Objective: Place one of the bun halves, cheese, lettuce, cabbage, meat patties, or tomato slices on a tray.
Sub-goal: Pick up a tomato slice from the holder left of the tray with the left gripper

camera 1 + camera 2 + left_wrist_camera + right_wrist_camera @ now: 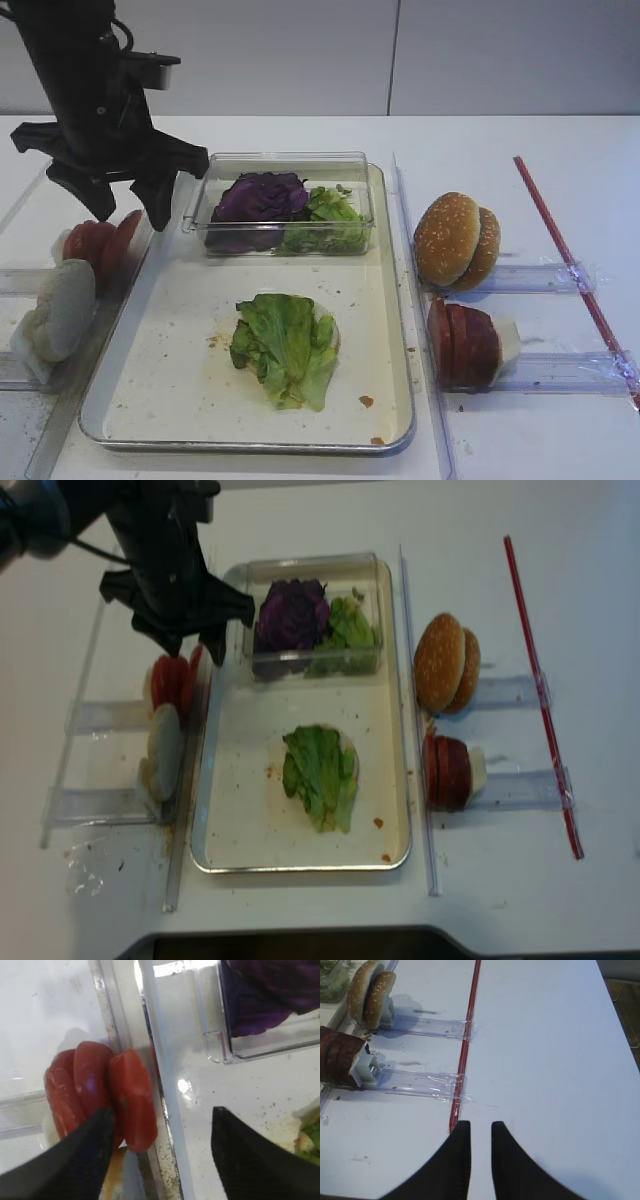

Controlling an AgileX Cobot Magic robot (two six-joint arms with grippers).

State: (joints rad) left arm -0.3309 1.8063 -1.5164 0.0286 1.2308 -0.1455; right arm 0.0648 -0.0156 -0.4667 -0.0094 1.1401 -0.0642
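Red tomato slices (pixel 100 1095) — between the open left gripper's (pixel 160 1130) fingers.

We see the left arm (pixel 75 75), matte black with a silver-grey section, blocky housing with a black cable looping beside it. Its gripper (pixel 128 200) has broad, pointed black fingers (pixel 80 1160). The right gripper (pixel 481 1160) shows smooth, curved black fingers.
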